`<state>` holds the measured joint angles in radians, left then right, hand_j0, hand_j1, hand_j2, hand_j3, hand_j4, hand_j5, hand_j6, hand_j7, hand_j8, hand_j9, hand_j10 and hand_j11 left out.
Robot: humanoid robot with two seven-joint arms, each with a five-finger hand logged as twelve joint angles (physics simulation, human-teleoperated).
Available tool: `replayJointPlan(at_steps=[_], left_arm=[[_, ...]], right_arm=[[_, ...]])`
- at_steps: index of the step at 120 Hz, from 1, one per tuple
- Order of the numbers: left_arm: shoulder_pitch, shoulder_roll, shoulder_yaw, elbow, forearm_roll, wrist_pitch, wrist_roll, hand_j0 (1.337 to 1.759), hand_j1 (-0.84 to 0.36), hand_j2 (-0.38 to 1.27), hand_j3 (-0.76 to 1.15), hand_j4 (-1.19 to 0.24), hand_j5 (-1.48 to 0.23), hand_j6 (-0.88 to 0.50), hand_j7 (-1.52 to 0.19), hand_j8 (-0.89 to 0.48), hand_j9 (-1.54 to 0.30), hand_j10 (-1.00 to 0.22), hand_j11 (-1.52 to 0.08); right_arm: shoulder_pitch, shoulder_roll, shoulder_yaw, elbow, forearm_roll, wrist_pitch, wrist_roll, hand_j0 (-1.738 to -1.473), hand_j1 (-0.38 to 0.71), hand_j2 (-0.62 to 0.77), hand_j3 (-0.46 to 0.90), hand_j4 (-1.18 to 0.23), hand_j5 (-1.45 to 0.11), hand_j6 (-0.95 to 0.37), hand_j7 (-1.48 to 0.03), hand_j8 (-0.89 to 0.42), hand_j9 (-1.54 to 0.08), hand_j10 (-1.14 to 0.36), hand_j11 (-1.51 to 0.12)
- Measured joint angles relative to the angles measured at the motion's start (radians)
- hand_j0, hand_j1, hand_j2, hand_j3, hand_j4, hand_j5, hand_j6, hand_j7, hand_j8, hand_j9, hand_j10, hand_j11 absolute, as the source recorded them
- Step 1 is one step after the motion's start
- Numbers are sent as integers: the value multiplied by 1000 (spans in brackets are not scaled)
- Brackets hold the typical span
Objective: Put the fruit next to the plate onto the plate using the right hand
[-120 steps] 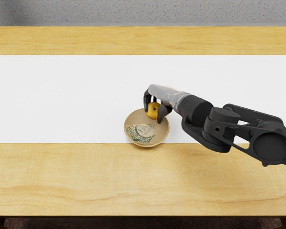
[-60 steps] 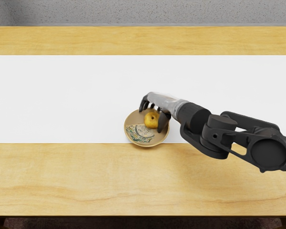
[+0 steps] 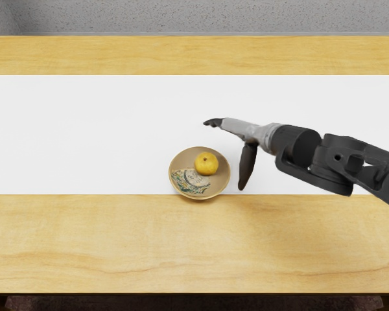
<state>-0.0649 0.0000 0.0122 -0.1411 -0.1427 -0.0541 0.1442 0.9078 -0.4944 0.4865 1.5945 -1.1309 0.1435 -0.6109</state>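
Note:
A yellow fruit [image 3: 207, 163] rests inside the small tan plate [image 3: 181, 162], on its right half, above a patterned patch in the plate's base. My right hand [image 3: 230, 149] is to the right of the plate and slightly behind it, open, with its fingers spread wide and nothing in them. One finger points left past the plate's far rim; another hangs down beside the plate's right edge. The right arm [image 3: 330, 162] comes in from the picture's right edge. The left arm does not show.
The plate sits on a broad white strip [image 3: 84, 129] across the wooden table [image 3: 181, 240], close to the strip's near edge. A grey wall runs behind the table's far edge.
My right hand let go of the fruit, which now lies in the plate. The hand has opened and drawn back to the right and up, away from the plate.

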Motion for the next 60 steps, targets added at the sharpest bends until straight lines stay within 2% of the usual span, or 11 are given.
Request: replayJointPlan(at_steps=[29, 43, 60], left_arm=[[-1, 0, 0, 0, 0, 0, 0, 1658, 325, 4, 0, -20, -26, -20, -26, -20, -26, -20, -26], [-1, 0, 0, -1, 0, -1, 0, 1658, 325, 4, 0, -20, -26, -20, -26, -20, -26, -20, -26], [-1, 0, -2, -11, -1, -4, 0, 1658, 325, 4, 0, -20, -26, -21, -26, -20, -26, -20, -26]], right_arm=[[-8, -220, 132, 9, 248, 274, 0, -1658, -334, 5, 0, -19, -23, -16, -22, -15, -23, -18, -23], [-11, -279, 176, 1, 316, 370, 0, -1658, -341, 3, 0, -12, -13, -11, -13, -9, -13, -11, -13], [-16, -305, 192, -6, 348, 412, 0, -1658, -345, 2, 0, -7, -7, -7, -6, -6, -7, -6, -7]])
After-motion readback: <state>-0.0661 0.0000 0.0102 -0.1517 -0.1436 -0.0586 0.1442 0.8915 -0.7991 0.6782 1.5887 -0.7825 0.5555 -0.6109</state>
